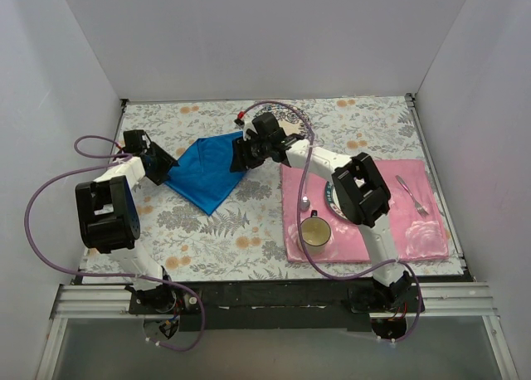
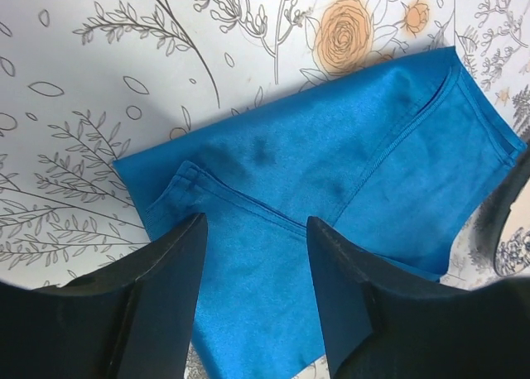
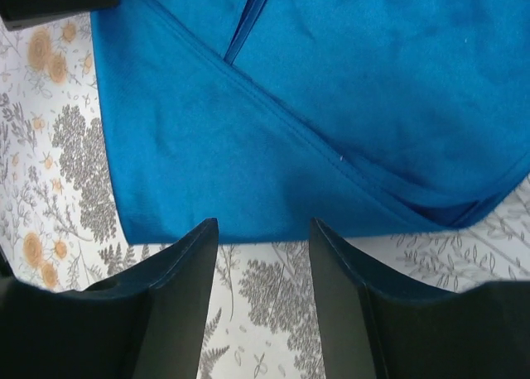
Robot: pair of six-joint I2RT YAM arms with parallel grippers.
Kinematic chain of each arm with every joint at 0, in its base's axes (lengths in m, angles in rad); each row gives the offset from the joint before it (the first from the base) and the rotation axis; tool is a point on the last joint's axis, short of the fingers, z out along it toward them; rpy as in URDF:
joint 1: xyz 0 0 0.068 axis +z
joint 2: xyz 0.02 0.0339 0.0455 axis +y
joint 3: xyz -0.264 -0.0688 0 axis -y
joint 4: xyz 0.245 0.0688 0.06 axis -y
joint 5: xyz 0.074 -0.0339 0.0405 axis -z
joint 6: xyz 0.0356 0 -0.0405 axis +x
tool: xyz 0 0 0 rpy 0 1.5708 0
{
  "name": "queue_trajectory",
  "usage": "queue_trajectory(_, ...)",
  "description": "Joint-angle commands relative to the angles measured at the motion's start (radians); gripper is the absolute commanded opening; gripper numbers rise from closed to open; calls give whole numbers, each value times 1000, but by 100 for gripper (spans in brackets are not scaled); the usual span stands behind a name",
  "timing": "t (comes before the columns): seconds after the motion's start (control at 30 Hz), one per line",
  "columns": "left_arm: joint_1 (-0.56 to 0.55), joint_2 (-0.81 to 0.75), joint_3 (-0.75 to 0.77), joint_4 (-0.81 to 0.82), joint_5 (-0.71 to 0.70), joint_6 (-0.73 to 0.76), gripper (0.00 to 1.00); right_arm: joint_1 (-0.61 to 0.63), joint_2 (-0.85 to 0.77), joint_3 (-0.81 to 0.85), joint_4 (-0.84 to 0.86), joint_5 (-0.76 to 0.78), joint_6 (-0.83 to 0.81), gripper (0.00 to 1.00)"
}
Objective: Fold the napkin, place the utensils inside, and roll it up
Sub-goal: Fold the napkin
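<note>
Left end effector (image 2: 255, 230), jaws spread, straddled the napkin (image 1: 207, 168) at its edge farthest from the placemat (image 1: 406, 226); right end effector (image 3: 263, 230), also spread, hung at the nearer edge. Soft, light, probably slippery cloth, best pinched at a hemmed corner.

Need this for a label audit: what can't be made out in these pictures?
Top view: the right arm hides part of the placemat; a spoon and a fork show there; any others are unseen.
Left wrist view: fingers of the left gripper and the bottom edge cut off the near part of the napkin.
Right wrist view: the top edge cuts off the napkin beyond the right gripper.
</note>
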Motion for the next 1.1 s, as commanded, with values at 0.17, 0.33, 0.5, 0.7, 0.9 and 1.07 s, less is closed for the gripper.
queue_trajectory(0.17,-3,7,16,-6,-74,49,52,1,112,117,39,22,-40,53)
queue_trajectory(0.33,-1,23,31,9,-64,39,52,3,141,142,0,68,-90,53)
queue_trajectory(0.5,-9,-2,67,14,-41,27,53,1,170,192,-30,96,-127,53)
queue_trajectory(0.7,-21,-137,81,-58,-152,-48,65,18,152,220,-74,149,-156,54)
queue_trajectory(0.9,-21,-213,36,-216,-228,-132,63,27,136,223,-87,188,-146,54)
queue_trajectory(1.07,-21,-261,-42,-212,-259,-126,63,23,155,219,-97,237,-144,54)
